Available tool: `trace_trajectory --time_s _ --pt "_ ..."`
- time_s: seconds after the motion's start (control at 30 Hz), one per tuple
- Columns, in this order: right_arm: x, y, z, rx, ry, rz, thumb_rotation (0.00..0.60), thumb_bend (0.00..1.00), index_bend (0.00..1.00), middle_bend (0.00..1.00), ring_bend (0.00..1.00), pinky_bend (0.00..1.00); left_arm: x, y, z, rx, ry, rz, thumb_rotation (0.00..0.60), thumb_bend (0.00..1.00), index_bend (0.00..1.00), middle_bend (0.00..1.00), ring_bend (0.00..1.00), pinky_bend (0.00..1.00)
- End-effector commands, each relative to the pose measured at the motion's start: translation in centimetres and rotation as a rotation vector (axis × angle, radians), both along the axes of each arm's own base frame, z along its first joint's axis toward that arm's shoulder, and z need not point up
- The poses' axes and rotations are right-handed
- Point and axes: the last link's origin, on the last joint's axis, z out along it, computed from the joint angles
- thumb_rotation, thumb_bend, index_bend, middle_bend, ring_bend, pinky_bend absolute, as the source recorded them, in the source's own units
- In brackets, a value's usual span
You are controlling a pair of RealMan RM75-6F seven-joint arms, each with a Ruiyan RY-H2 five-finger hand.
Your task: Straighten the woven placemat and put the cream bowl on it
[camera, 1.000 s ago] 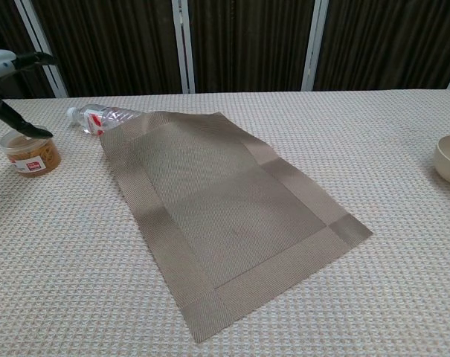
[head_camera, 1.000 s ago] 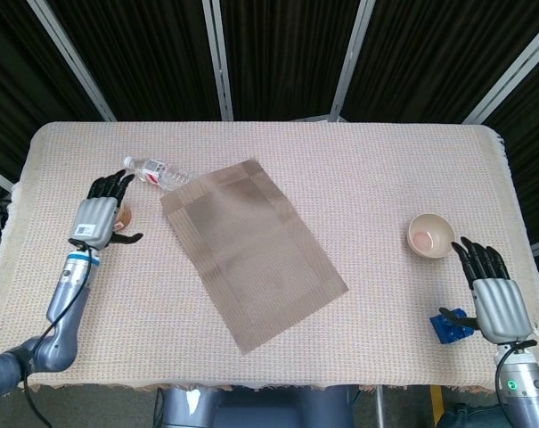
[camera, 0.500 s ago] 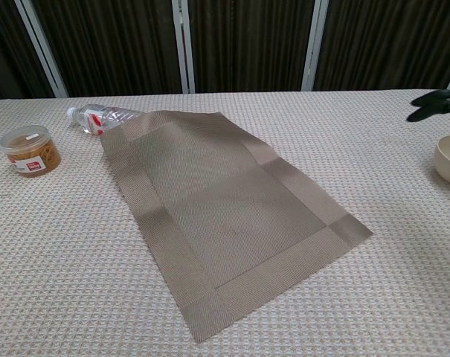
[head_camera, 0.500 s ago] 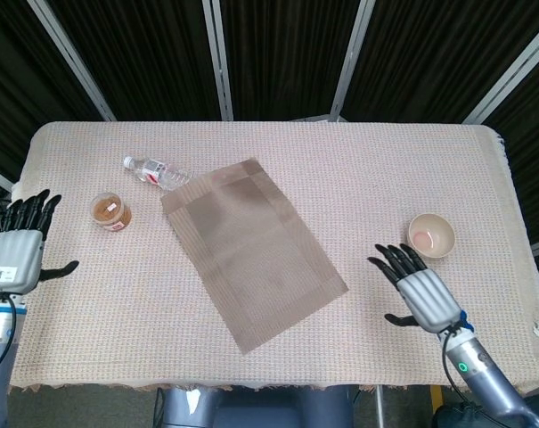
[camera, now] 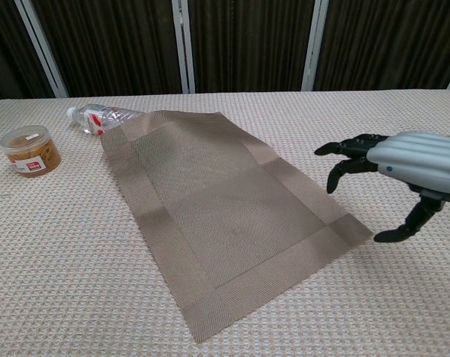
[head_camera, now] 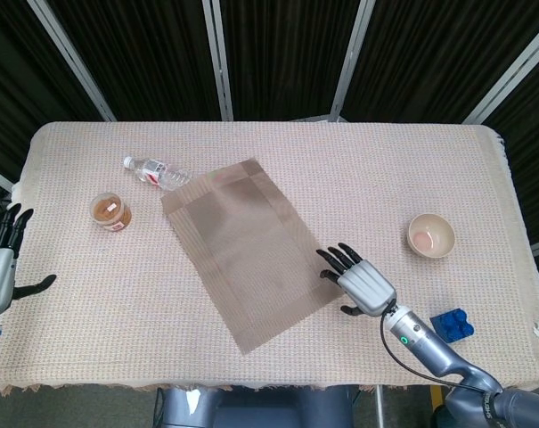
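Note:
The brown woven placemat (head_camera: 251, 250) (camera: 225, 208) lies skewed on the table's middle, its long side running diagonally from back left to front right. The cream bowl (head_camera: 431, 235) stands apart at the right, hidden in the chest view behind my right hand. My right hand (head_camera: 363, 283) (camera: 403, 175) hovers open, palm down, just beyond the mat's near right corner, fingers spread and pointing at the mat. My left hand (head_camera: 0, 263) is open at the table's far left edge, holding nothing.
A clear plastic bottle (head_camera: 156, 172) (camera: 105, 117) lies at the mat's far corner. A small jar with brown contents (head_camera: 110, 212) (camera: 33, 150) stands left of the mat. A blue block (head_camera: 453, 325) sits near the front right. The cloth-covered table (head_camera: 358, 169) extends around them.
My right hand has swept left from beside the bowl to the mat's near right corner. My left hand has drawn back leftward off the table.

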Motion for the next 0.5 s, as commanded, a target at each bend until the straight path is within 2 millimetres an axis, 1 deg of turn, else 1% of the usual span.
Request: trace_trajectory --time_s 0.03,0.1,0.33,0.5 --pt "-0.1 -0.4 -1.9 0.022 0.015 0.03 0.6 0.09 0.3 0.0 0.0 0.0 -0.1 0.1 0.0 0.0 -0.002 0.001 0.6 0.0 0.0 0.0 0.0 0.0" --pt "-0.3 -0.7 -2.6 0.02 0.027 0.043 0.6 0.09 0.3 0.0 0.0 0.0 -0.2 0.2 0.0 -0.003 -0.002 0.003 0.6 0.0 0.0 0.0 0.0 0.0" --pt "-0.9 -1.3 -3.9 -0.001 0.071 0.067 0.6 0.1 0.3 0.0 0.0 0.0 -0.1 0.3 -0.2 -0.013 -0.01 0.003 0.6 0.0 0.0 0.0 0.0 0.0" --pt "-1.4 -1.6 -4.4 -0.026 0.076 0.062 0.6 0.1 0.3 0.0 0.0 0.0 -0.2 0.3 -0.4 -0.024 -0.012 0.006 0.6 0.0 0.0 0.0 0.0 0.0"
